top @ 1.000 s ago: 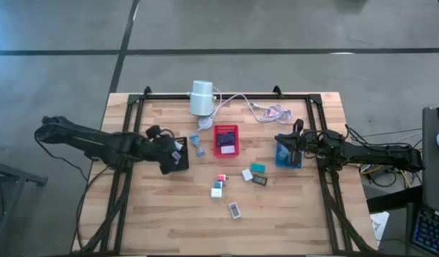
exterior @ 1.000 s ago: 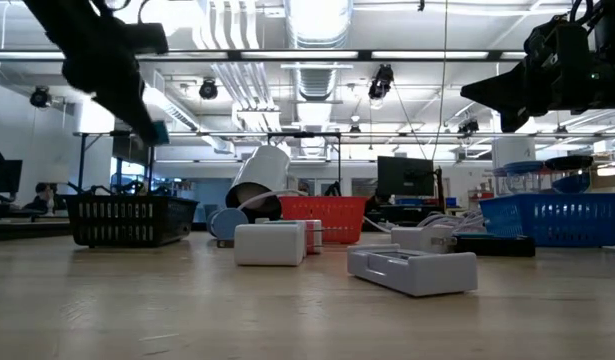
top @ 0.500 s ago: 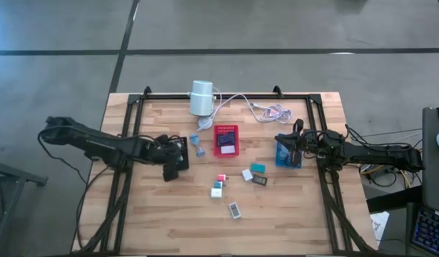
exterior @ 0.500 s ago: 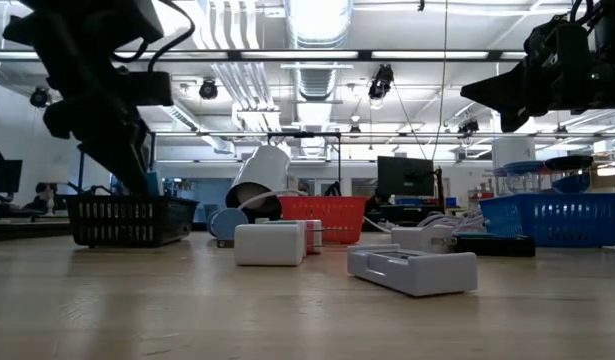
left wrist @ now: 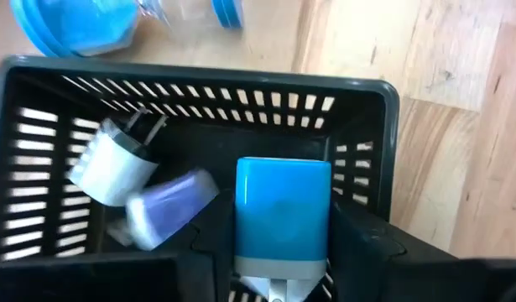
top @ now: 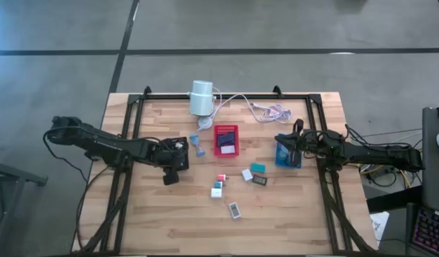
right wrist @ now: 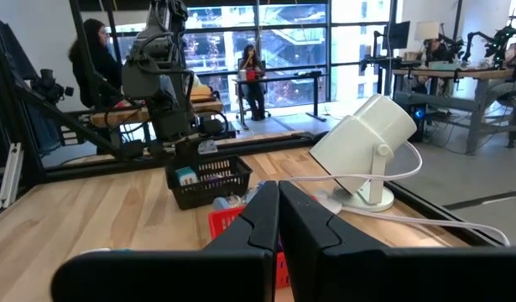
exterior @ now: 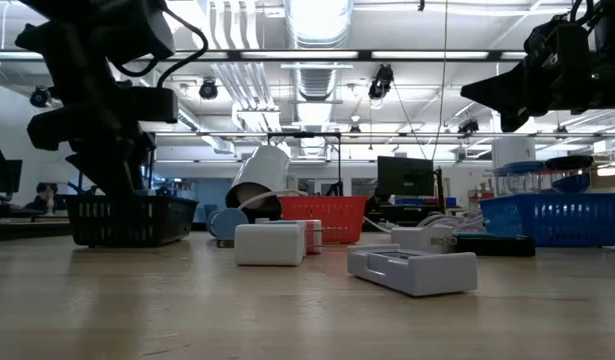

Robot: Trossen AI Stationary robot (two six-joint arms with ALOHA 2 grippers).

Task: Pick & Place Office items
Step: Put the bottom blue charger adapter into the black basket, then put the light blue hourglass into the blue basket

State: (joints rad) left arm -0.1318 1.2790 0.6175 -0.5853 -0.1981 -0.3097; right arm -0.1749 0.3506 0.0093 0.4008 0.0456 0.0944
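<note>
My left gripper (top: 173,163) (left wrist: 283,262) points steeply down into the black tray (top: 180,147) (left wrist: 358,101) (exterior: 132,220), part open around a blue block (left wrist: 283,210). A white plug-like piece (left wrist: 111,168) and a purple piece (left wrist: 169,210) lie on the tray's floor. Several small office items lie loose on the wood: white, pink and teal blocks (top: 218,185), a white piece (top: 235,210), a teal one (top: 258,168) and a dark one (top: 259,180). My right gripper (top: 280,140) (right wrist: 278,220) is shut on nothing and waits level above the blue tray (top: 288,155). My left gripper has the blue block between the two fingers (left wrist: 367,243), one at each of its long sides. The fingers come from above, slanting down along the block. The block stands on end inside the black tray's walls; whether it touches the tray's floor I cannot tell.
A red tray (top: 225,140) stands at the middle, with two blue pieces (top: 197,145) between it and the black tray. A white cylinder (top: 201,98) with a white cable (top: 265,108) lies at the far edge. A black frame (top: 133,107) rims the table.
My left gripper has come down from above the black tray into it and has tipped to point more steeply down. The blue block has gone down with it, still between the fingers.
</note>
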